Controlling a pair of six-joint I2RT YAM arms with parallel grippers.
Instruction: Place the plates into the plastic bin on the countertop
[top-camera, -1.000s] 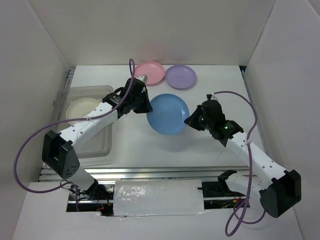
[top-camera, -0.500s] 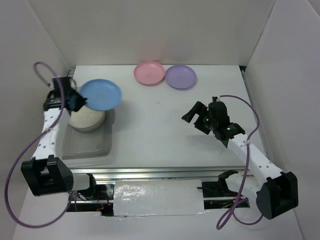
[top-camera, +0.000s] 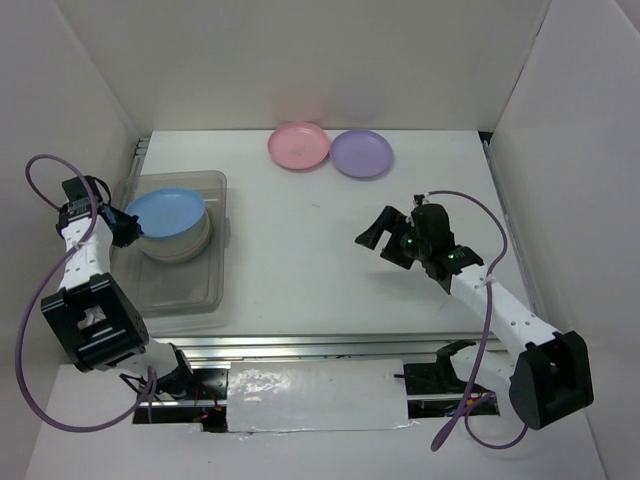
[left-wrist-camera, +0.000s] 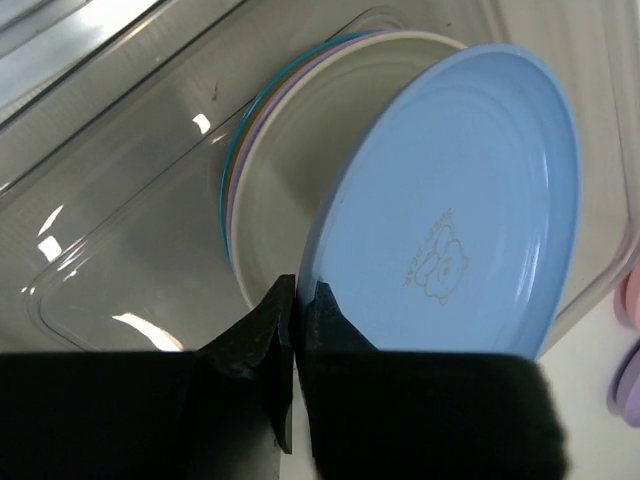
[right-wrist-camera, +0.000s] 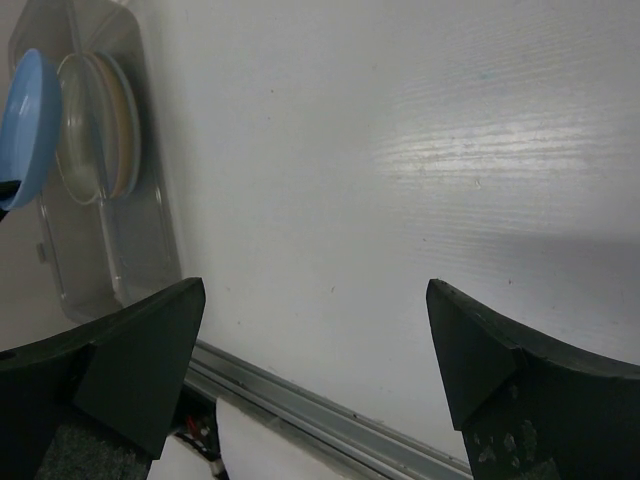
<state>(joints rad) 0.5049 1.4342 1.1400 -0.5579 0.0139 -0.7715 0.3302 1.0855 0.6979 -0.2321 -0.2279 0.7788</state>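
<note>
Blue plate (top-camera: 166, 208) tilts over the stack (top-camera: 176, 242) inside the plastic bin (top-camera: 182, 296) at the bench (top-camera: 300, 262)'s left edge, rim pinched by left pincer (left-wrist-camera: 300, 294); right pincer (right-wrist-camera: 315, 290) stands wide open, empty.

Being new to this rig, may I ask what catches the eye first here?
The blue plate, pinched at its rim by the left gripper, tilts over the stacked plates in the clear plastic bin at left. The right gripper gapes open over the countertop; a pink plate and a purple plate sit together at the far edge.
</note>
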